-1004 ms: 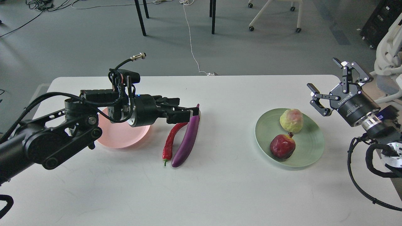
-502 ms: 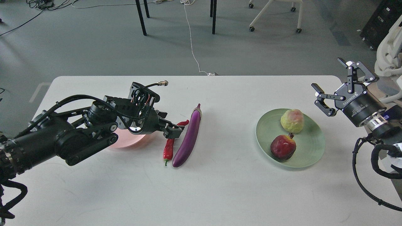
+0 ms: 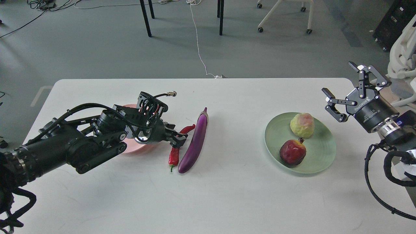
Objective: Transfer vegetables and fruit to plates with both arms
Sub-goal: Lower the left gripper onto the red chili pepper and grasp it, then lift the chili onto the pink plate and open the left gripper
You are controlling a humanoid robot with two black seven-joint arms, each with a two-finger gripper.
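Note:
The red chili pepper (image 3: 175, 155) and the purple eggplant (image 3: 196, 142) lie side by side on the white table (image 3: 227, 195), left of centre. My left gripper (image 3: 178, 139) is low over the chili's middle, touching or almost touching it; its dark fingers cannot be told apart. The pale pink plate (image 3: 135, 149) lies just left of the chili, mostly hidden under my left arm. The pale green plate (image 3: 321, 159) at the right holds the pomegranate (image 3: 292, 152) and the yellow-green fruit (image 3: 302, 124). My right gripper (image 3: 341, 92) is open and empty, raised just right of the green plate.
The table's far edge runs across the middle of the view, with grey floor beyond. Table legs (image 3: 146, 19), a white cable (image 3: 198, 45) and a wheeled chair (image 3: 282, 16) stand on the floor behind. A white chair (image 3: 403, 55) is at the far right.
My left arm has dropped and swung in; its gripper came down from above the eggplant's top end to the chili's middle. My right gripper drew slightly right. The vegetables and fruit have not moved.

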